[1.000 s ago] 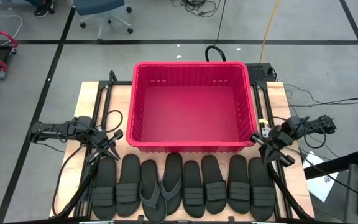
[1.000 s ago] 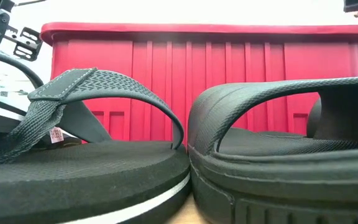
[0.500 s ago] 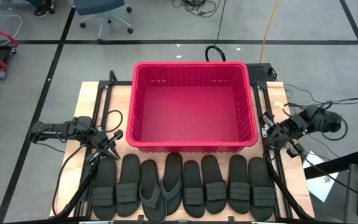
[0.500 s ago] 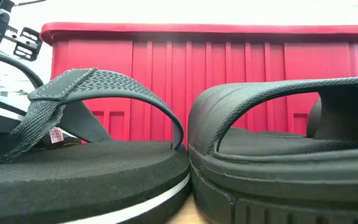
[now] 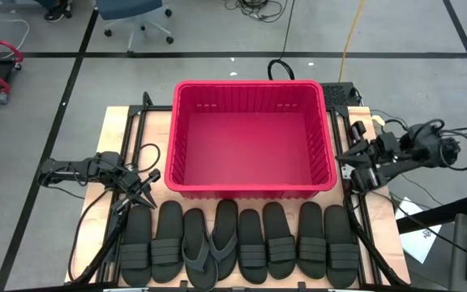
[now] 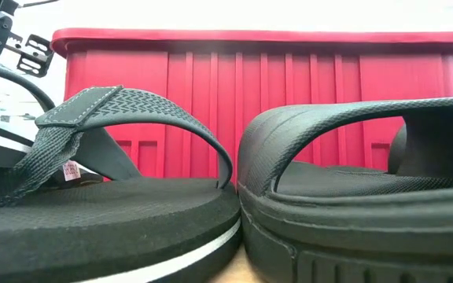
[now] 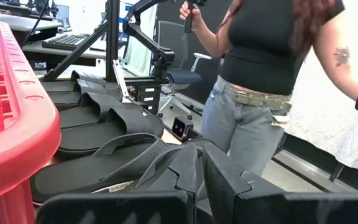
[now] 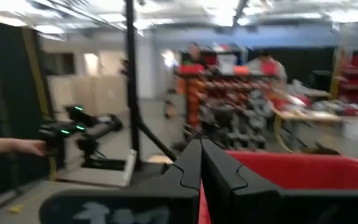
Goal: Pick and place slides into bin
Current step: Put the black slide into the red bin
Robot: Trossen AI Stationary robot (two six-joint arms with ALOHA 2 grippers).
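Observation:
Several black slides (image 5: 242, 243) lie side by side on their soles in a row along the table's near edge, two of them with thong straps (image 5: 209, 243). The red bin (image 5: 252, 138) stands behind them, with nothing in it. My left gripper (image 5: 142, 199) is shut and empty just beyond the far end of the leftmost slide (image 5: 136, 243). My right gripper (image 5: 353, 165) is shut and empty beside the bin's right wall, pointing toward the bin. The low view shows a thong slide (image 6: 93, 220) and a wide-strap slide (image 6: 352, 196) in front of the bin (image 6: 258, 102).
Dark frame rails run along both table sides (image 5: 124, 122). A person (image 7: 266, 62) stands beyond the table's near edge in the left wrist view, and a hand (image 8: 17, 147) shows in the right wrist view. Bare wood lies left (image 5: 136, 146) of the bin.
My right gripper has risen from the far end of the rightmost slides and gone toward the table's far right, tipping from pointing down at the slides to lying level, pointing at the bin's right wall. The slides and bin have stayed put.

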